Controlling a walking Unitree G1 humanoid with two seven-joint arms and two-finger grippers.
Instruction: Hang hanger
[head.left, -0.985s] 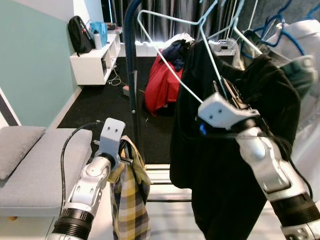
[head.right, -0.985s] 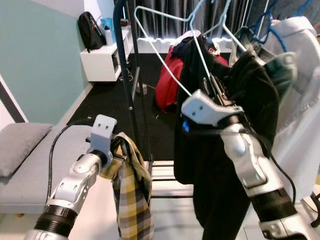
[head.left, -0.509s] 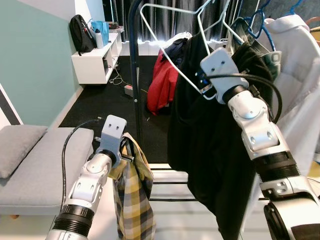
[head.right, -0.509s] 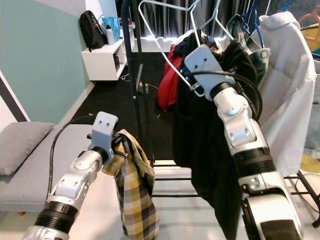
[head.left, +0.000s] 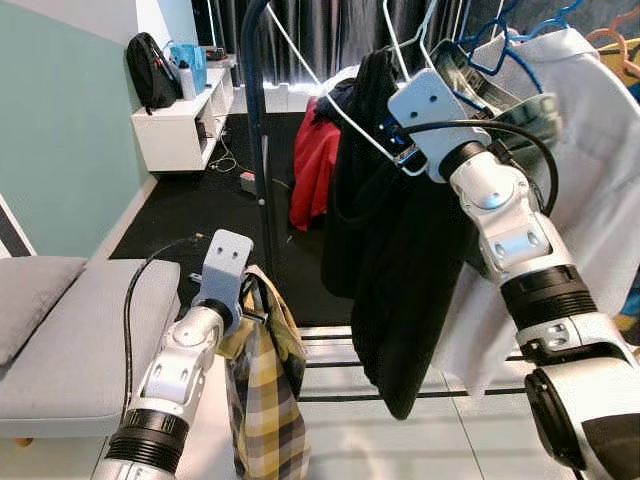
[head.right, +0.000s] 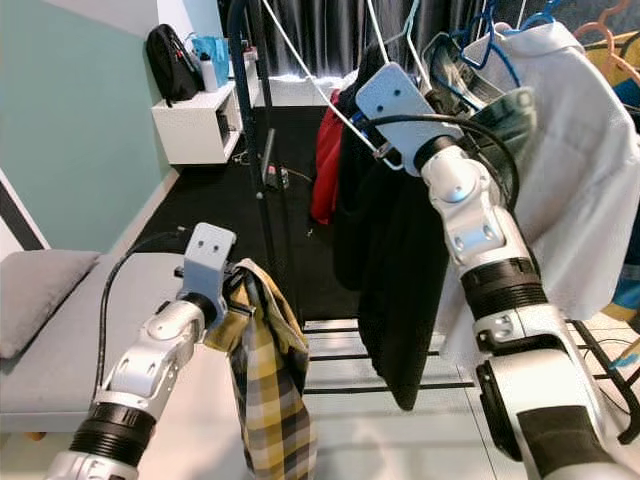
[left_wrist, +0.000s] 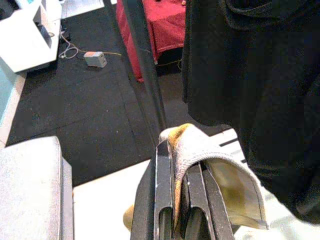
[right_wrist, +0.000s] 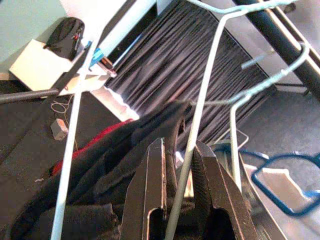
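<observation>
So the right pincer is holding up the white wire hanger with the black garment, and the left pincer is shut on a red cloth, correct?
Not quite: the cloth in the left pincer is yellow plaid, not red, as the left eye view shows. The rest stands: the right pincer grips the white wire hanger carrying the black garment.
</observation>
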